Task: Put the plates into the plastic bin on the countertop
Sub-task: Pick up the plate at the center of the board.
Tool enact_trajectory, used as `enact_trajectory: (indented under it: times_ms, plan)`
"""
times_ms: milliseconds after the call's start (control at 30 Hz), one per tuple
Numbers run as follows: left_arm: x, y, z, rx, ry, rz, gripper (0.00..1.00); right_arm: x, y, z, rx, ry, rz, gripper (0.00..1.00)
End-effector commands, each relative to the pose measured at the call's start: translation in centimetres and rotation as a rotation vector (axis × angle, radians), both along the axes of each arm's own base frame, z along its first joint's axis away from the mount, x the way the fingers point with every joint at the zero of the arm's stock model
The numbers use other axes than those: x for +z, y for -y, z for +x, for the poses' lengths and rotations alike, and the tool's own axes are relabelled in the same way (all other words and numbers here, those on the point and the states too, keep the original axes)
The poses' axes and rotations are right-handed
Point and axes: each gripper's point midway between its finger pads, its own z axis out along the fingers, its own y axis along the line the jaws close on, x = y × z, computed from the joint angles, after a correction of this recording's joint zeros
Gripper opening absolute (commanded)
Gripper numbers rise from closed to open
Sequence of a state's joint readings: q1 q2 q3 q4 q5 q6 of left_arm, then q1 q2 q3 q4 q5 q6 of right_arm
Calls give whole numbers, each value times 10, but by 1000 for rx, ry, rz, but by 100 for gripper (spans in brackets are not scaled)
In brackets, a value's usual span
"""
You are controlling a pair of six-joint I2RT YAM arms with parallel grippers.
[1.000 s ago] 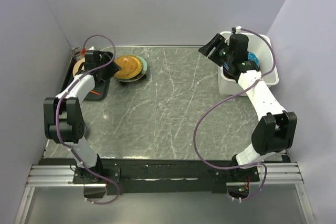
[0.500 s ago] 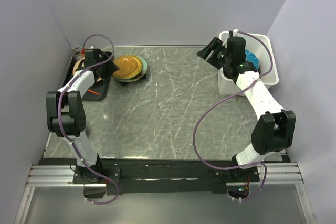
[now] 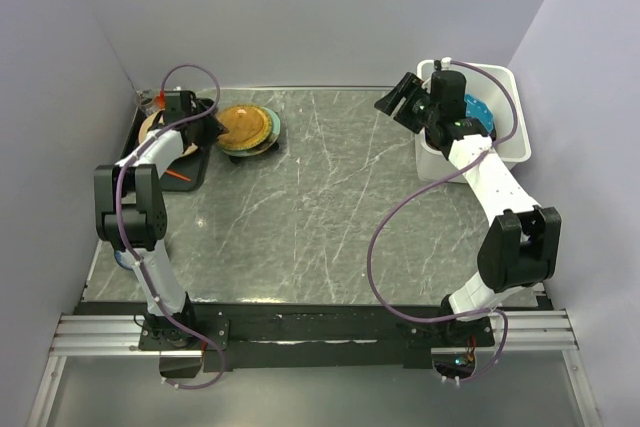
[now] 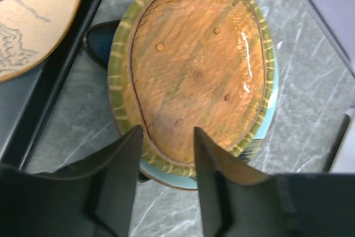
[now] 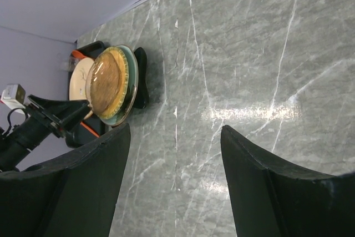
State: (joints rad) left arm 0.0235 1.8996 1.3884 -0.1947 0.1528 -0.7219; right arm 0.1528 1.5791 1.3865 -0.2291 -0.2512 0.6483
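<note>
We see a glossy, glazed orange plate (image 4: 194, 76); the bench (image 5: 249, 81) looks like polished stone (white-veined); the bin (image 3: 436, 163) is smooth white plastic.

Left arm (image 3: 160, 152) and right arm (image 3: 490, 177) are showing the same build: white shells on the long links and blocky black housings at the joints. A thin purple cable (image 3: 370, 257) is running along each arm and looping free of the links in wide arcs. Both bases are sitting on a black mounting plate (image 3: 320, 325), which is lying along a ribbed aluminium rail (image 3: 100, 337). Left gripper (image 4: 166, 137) fingers are presenting as matte black, broad at the root and tapering to blunt tips. Right gripper (image 5: 175, 134) fingers are reading the same: matte black, wedge-shaped and smooth-faced.
</note>
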Motion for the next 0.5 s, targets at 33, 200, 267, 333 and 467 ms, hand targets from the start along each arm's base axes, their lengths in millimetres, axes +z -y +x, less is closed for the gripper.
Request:
enact_trajectory:
  times_ms: [33,200,267,333,467]
  plan:
    - [17,8,18,-45,77,-25,38,0,0,5,0,20,-21,73]
    - [3,10,18,-62,50,-35,33,-1,0,6,1,13,-24,73]
    - [-2,13,17,-74,39,-42,33,-2,1,7,0,12,-25,73]
    - [-5,12,16,-73,33,-43,36,-3,1,7,-2,9,-25,73]
    - [-11,13,13,-72,22,-44,41,-4,2,7,-3,7,-25,73]
